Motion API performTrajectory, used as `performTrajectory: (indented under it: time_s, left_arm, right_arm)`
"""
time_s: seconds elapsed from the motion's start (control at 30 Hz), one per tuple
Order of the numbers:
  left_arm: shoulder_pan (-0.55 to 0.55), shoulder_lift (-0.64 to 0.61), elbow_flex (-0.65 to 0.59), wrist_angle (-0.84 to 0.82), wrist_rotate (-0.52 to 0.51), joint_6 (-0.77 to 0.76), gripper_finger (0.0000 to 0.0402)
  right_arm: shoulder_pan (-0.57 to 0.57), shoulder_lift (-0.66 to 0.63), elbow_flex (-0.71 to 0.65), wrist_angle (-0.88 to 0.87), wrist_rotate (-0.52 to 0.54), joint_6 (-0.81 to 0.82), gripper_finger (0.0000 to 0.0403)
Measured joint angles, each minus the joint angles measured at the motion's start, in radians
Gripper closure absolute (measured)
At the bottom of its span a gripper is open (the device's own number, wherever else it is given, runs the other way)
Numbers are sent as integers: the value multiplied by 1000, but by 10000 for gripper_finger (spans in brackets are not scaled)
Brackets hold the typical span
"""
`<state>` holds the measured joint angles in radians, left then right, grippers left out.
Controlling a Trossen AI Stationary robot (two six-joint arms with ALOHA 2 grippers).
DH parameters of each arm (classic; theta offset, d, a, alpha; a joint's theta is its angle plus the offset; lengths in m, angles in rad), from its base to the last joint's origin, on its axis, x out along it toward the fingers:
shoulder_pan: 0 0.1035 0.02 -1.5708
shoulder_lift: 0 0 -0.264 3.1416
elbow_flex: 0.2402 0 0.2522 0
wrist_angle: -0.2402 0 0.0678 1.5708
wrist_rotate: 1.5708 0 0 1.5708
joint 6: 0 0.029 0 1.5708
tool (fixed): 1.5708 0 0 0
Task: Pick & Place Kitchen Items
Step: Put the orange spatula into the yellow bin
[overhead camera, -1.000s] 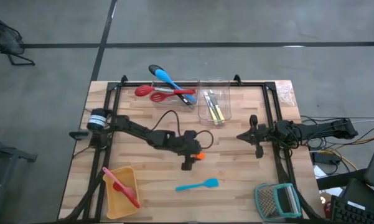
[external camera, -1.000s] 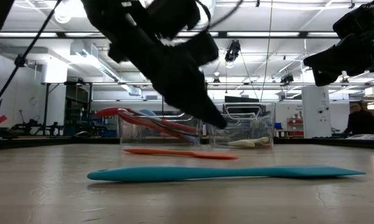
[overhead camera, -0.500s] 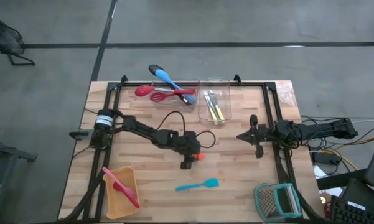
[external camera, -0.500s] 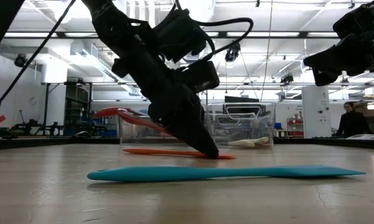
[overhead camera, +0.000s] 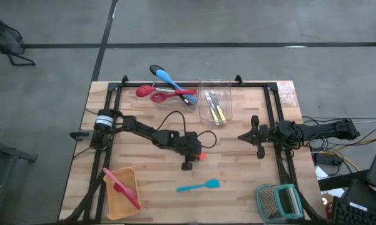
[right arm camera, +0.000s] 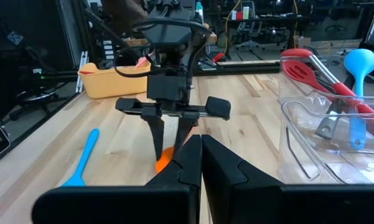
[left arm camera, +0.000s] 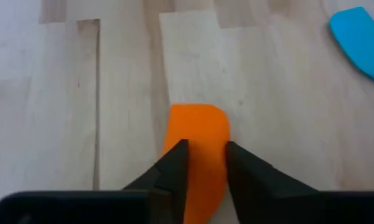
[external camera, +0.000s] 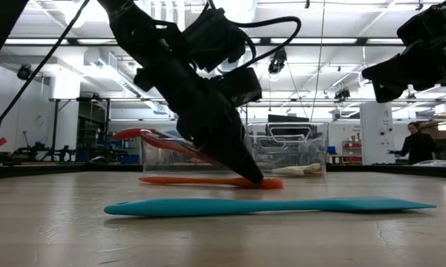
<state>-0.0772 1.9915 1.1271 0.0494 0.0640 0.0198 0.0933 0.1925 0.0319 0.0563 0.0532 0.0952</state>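
Observation:
The orange spatula [overhead camera: 201, 155] [external camera: 185, 180] lies flat on the wooden table near its middle. My left gripper [overhead camera: 198, 157] [external camera: 254, 176] slants down onto it and is closing on its wide end. A teal spatula [overhead camera: 198, 185] [external camera: 267, 206] lies flat nearer the front edge. Red slotted spoons [overhead camera: 166, 94], a blue spoon [overhead camera: 169, 79] and a black spoon [overhead camera: 155, 70] rest in and over a clear tub at the back. Yellow-handled cutlery [overhead camera: 218, 112] lies in a second tub. My right gripper [overhead camera: 240, 136] [right arm camera: 201, 155] hovers shut at the right, holding nothing. My left gripper is closing its two fingers on the orange spatula's wide end from its two side edges [left arm camera: 202, 158], a little behind the rounded tip [left arm camera: 199, 118]. The fingers slant down from the table's left and lie along the spatula. The spatula rests on the table.
A yellow tray [overhead camera: 112, 203] with a pink and red spatula [overhead camera: 122, 187] sits at the front left. A teal-framed grater [overhead camera: 278, 201] stands at the front right. Two clear tubs [overhead camera: 214, 87] stand at the back. Bare wood lies between the orange and teal spatulas.
My left gripper has come down onto the table at the orange spatula and tipped steeper, then stayed there. The orange spatula has slid slightly toward the table's left.

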Motion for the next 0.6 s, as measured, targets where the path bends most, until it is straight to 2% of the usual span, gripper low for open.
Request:
performTrajectory:
  time_s: [0.3, 0.6]
  left_arm:
    - [-1, 1, 8, -6, 44, 21, 394]
    - [-3, -15, 9, -12, 52, 28, 399]
  right_arm:
    - [0, 0, 0, 0, 0, 0, 394]
    - [0, 0, 0, 0, 0, 0, 394]
